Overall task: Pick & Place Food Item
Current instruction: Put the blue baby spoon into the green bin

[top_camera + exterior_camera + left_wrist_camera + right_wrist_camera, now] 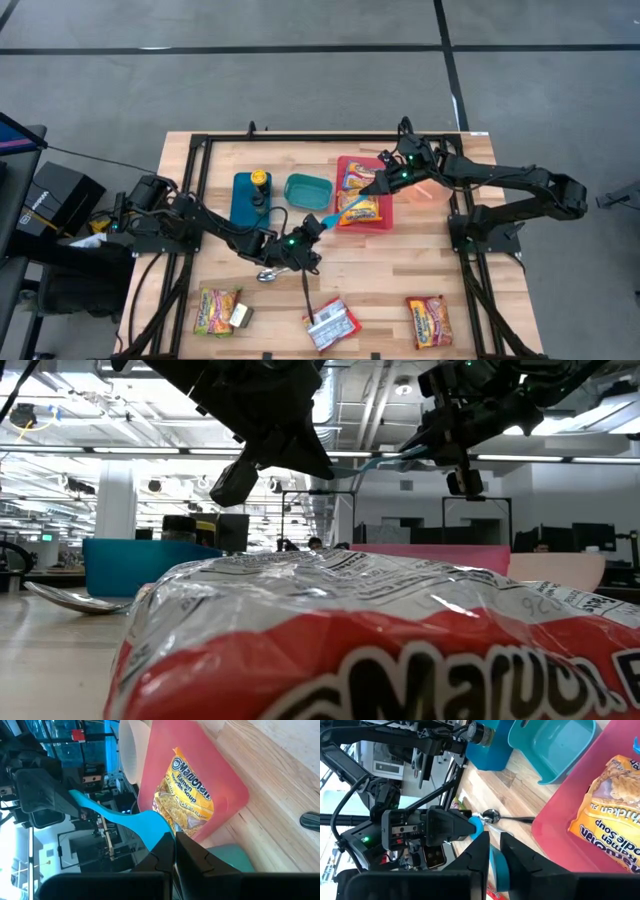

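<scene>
A light blue plastic utensil [348, 206] hangs in the air over the near left corner of a red tray [386, 226]. My left gripper [318, 225] is shut on its wide end, and my right gripper [380, 186] is shut on its thin handle end. A yellow ramen packet [362, 195] lies flat in the tray; in the left wrist view the packet [187, 800] shows just beyond the utensil [110, 812]. In the low view the utensil [380, 460] spans the gap between the two grippers, high above the table. My left gripper pinches the utensil's wide end [152, 827] between its two fingers, coming from the table's left and slanting a little downward. The utensil is lifted clear and runs on toward the other gripper. My right gripper pinches the thin handle end [497, 859] between its two fingers, coming from the table's right and slanting a little downward, along the handle. The utensil stays clear of the tray and the table.
A teal bowl [308, 190] and a blue box [245, 205] with a yellow-capped bottle [259, 180] stand left of the tray. A metal spoon [268, 273] lies under the left arm. Three food packets [217, 310], [332, 323], [428, 320] lie along the near edge. A pale bowl [428, 192] sits right of the tray.
</scene>
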Action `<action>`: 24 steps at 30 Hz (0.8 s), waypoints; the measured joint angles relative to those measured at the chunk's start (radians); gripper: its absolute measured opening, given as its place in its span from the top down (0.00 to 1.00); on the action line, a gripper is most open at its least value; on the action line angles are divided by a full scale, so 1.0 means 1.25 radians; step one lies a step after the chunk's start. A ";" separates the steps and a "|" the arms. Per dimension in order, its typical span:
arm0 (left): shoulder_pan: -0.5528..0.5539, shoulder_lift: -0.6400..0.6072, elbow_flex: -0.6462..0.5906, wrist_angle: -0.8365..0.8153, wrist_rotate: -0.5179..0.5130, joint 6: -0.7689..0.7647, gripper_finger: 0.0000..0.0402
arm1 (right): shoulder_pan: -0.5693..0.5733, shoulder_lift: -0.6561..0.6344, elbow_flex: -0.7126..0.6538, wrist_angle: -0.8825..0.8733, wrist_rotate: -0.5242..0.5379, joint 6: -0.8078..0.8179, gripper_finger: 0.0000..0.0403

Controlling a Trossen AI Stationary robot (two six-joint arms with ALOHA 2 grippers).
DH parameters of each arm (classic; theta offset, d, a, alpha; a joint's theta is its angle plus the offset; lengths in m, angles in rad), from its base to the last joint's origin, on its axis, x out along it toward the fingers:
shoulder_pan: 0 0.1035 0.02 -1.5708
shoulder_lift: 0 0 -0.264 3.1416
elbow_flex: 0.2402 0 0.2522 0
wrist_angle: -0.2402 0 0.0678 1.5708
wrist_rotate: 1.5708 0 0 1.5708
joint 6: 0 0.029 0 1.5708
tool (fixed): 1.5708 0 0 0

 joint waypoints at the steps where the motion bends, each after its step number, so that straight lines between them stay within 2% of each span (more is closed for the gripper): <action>1: 0.000 0.000 0.000 0.000 0.000 0.000 0.99 | 0.000 0.000 0.000 0.000 0.000 -0.009 0.89; 8: 0.000 0.000 0.000 0.000 0.001 -0.001 0.99 | 0.000 0.000 0.000 0.001 -0.001 -0.014 0.97; 11: 0.000 0.000 0.000 0.000 0.001 -0.001 0.99 | 0.000 0.000 0.000 0.001 -0.004 -0.014 0.97; 16: 0.000 0.000 0.000 0.000 0.002 0.000 0.99 | 0.000 0.000 0.000 0.000 -0.037 -0.015 0.85; 24: 0.000 0.000 0.000 0.000 0.002 0.000 0.99 | 0.001 0.000 0.000 -0.003 -0.041 -0.017 0.66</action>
